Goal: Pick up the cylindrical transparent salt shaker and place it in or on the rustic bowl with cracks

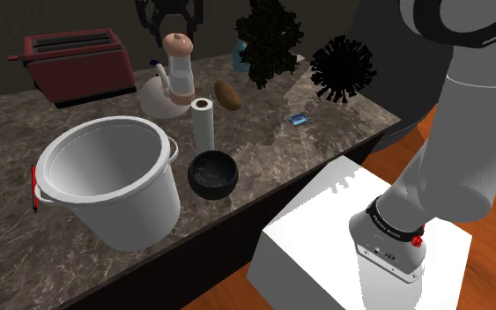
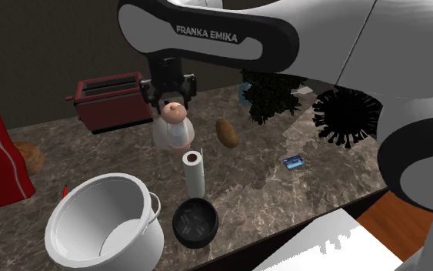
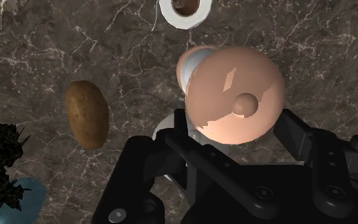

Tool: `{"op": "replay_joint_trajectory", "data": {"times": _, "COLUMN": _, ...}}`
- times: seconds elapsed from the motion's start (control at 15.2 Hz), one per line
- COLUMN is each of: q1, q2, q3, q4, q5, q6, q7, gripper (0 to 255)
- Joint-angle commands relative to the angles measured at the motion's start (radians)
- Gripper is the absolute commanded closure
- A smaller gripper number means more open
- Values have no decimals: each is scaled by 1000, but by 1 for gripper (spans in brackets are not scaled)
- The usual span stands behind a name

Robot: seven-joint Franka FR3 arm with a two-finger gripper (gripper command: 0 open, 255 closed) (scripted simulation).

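Note:
The salt shaker (image 1: 181, 70) is a clear cylinder with a rounded pink cap (image 3: 234, 105), upright at the back of the marble counter next to a white teapot (image 1: 156, 95). My black gripper (image 2: 174, 100) comes down on it from above. Its fingers (image 3: 293, 130) are shut on the cap from both sides. The shaker's body (image 2: 173, 132) hangs below the hand; whether its base touches the counter I cannot tell. The dark round bowl (image 1: 212, 173) sits near the counter's front edge, also in the second exterior view (image 2: 194, 222), in front of a paper roll (image 1: 203, 123).
A big white pot (image 1: 105, 176) stands beside the bowl. A red toaster (image 1: 78, 62) is at the back, a potato (image 1: 228, 94) and black plants (image 1: 343, 69) towards the shoulder view's right. A small blue object (image 1: 299, 119) lies on the counter (image 1: 263, 145).

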Motion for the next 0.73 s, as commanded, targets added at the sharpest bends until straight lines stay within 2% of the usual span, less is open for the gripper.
{"op": "replay_joint_trajectory", "data": {"times": 0.0, "q1": -5, "q2": -95, "q3": 10, "q4": -121, "q5": 19, "q6": 26, "q7": 17, "gripper": 255}}
{"op": "replay_joint_trajectory", "data": {"times": 0.33, "q1": 8, "q2": -265, "q3": 35, "q4": -298, "q5": 60, "q6": 38, "q7": 63, "gripper": 255}}
{"op": "replay_joint_trajectory", "data": {"times": 0.66, "q1": 31, "q2": -411, "q3": 60, "q4": -423, "q5": 102, "q6": 22, "q7": 111, "gripper": 255}}
